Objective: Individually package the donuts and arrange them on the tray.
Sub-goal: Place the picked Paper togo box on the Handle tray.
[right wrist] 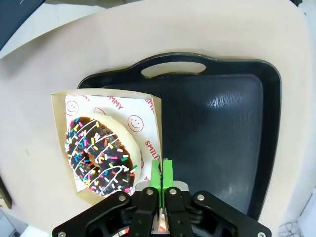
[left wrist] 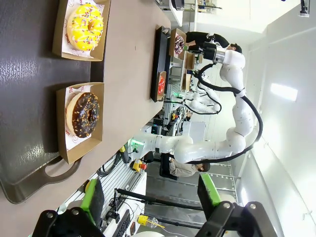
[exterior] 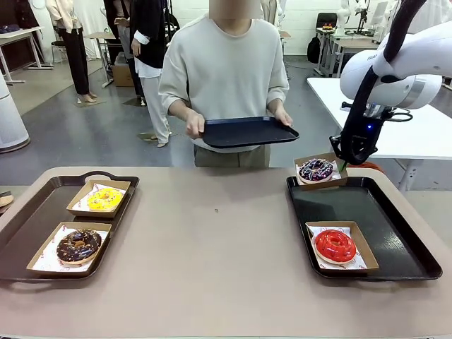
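I see the dark purple donut (exterior: 316, 169) with pale sprinkles sitting in its paper-lined box (exterior: 321, 181), lifted over the far left corner of the right tray (exterior: 402, 240). My right gripper (exterior: 344, 164) has its fingers pressed together on that box's edge, green pads pinching the cardboard wall in the right wrist view. The red donut (exterior: 335, 245) lies in its own box on that same tray, nearer me. On the left tray (exterior: 28, 212) the yellow donut (exterior: 105, 198) sits boxed at the far end and the chocolate donut (exterior: 78, 245) boxed nearer. My left gripper (left wrist: 150, 197) hangs off the bench's left side, fingers spread, holding nothing. Across the bench (exterior: 212, 240) a person holds a third, dark tray (exterior: 247, 131) in both hands.
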Robot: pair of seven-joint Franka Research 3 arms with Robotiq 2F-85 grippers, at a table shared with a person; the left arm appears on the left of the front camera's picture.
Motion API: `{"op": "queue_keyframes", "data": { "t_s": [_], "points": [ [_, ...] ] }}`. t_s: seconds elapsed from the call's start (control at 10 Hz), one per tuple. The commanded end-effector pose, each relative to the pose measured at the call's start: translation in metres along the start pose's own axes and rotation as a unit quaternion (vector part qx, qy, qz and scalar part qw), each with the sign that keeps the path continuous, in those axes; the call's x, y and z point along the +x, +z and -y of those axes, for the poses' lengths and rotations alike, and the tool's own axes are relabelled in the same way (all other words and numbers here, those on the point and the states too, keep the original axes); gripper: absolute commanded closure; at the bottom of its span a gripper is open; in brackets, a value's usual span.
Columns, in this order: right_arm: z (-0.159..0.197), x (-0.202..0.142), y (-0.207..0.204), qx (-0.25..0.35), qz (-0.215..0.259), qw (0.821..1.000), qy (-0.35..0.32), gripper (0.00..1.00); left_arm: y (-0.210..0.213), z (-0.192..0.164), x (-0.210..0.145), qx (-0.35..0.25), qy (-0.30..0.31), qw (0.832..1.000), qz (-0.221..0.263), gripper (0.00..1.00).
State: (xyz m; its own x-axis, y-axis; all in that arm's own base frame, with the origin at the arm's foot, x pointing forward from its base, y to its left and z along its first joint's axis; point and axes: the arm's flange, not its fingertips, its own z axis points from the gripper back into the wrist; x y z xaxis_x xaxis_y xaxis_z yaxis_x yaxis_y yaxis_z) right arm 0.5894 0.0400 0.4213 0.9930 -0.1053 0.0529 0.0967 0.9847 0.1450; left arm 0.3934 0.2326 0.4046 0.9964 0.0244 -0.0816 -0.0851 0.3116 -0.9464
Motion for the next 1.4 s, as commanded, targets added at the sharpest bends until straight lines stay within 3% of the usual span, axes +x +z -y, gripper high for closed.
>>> {"op": "queue_keyframes", "data": {
  "t_s": [0.0, 0.5, 1.3],
  "points": [
    [-0.002, 0.003, -0.006, -0.006, -0.011, 1.000, -0.002, 0.99, 0.000, 0.001, -0.002, 0.003, -0.001, 1.000, 0.003, 0.00],
    [0.008, -0.009, -0.027, -0.013, -0.025, 1.000, 0.013, 0.99, 0.000, 0.001, -0.002, 0.003, -0.001, 1.000, 0.003, 0.00],
    [0.004, 0.002, -0.064, -0.021, -0.053, 0.998, 0.018, 0.99, 0.000, 0.001, -0.002, 0.003, -0.001, 1.000, 0.003, 0.00]
  ]
}}
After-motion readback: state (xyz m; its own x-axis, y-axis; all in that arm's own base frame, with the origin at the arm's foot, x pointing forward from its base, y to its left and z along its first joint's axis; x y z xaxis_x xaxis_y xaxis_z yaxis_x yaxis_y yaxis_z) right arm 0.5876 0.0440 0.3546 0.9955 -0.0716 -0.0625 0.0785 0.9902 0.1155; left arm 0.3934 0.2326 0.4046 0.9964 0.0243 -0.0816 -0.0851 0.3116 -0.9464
